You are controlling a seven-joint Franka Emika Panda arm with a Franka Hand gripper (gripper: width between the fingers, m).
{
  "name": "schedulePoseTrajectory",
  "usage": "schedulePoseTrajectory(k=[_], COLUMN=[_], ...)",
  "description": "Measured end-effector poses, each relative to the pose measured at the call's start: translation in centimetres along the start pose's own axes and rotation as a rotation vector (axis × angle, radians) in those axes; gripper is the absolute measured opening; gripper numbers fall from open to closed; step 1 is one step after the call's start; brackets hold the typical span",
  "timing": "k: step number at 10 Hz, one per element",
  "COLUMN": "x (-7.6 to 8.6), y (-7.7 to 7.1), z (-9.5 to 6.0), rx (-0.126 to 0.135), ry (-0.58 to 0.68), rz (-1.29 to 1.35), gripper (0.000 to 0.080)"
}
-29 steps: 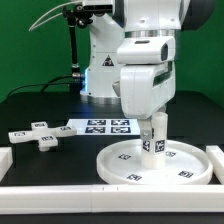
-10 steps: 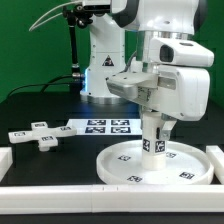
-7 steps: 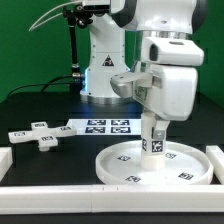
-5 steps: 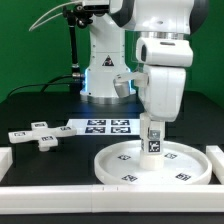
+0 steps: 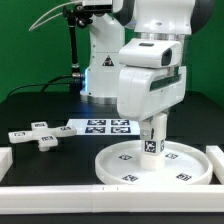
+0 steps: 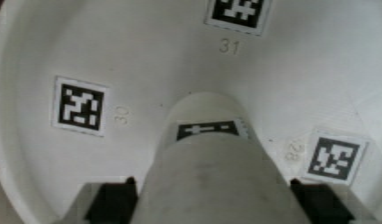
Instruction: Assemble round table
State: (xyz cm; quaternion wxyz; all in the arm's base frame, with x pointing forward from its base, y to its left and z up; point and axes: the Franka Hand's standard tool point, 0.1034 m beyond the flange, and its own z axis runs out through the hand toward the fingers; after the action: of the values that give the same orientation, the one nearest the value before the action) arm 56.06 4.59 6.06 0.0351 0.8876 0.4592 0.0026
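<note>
The round disc (image 5: pixel 200 165) lies flat at the front of the table, towards the exterior view's right. The short cylinder leg (image 5: pixel 152 145) stands upright at its middle. My gripper (image 5: pixel 153 134) comes straight down and is shut on the leg. In the wrist view the leg (image 6: pixel 214 150) runs between my black fingers (image 6: pixel 111 200), which press on both of its sides above the tagged disc (image 6: pixel 152 50). The cross-shaped base (image 5: pixel 38 133) lies loose on the black table at the exterior view's left, well away from my gripper.
The marker board (image 5: pixel 100 126) lies flat between the cross-shaped base and the disc. White border blocks run along the front edge (image 5: pixel 100 198) and stand at the right (image 5: pixel 217 155) and left (image 5: pixel 5 158). The robot's base (image 5: pixel 100 70) stands behind.
My hand has turned about its vertical axis over the leg, its body swinging from the exterior view's right to the left. The leg stays upright on the disc; the cross-shaped base has not moved.
</note>
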Motion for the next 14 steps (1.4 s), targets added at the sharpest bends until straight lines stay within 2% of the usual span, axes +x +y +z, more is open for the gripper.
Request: schedulePoseTrajectory(k=[1,4,5,11,12,14], x=[0.0,-0.25,-0.15,0.1,0.06,-0.12], y=[0.0,0.04,0.0,-0.22,-0.22,-0.26], z=[-0.01,-0.08,-0.04,0.01,0.03,0.06], rx=[0.001,0.065,0.076,0.09,0.097,0.14], ry=[0.001,0.003,0.006,-0.003,-0.005,-0.005], rz=[0.089,0.515,0.616,1.042,1.123,1.393], gripper=[0.0409,0.0409,0.0409,0.0409,0.0409,0.0409])
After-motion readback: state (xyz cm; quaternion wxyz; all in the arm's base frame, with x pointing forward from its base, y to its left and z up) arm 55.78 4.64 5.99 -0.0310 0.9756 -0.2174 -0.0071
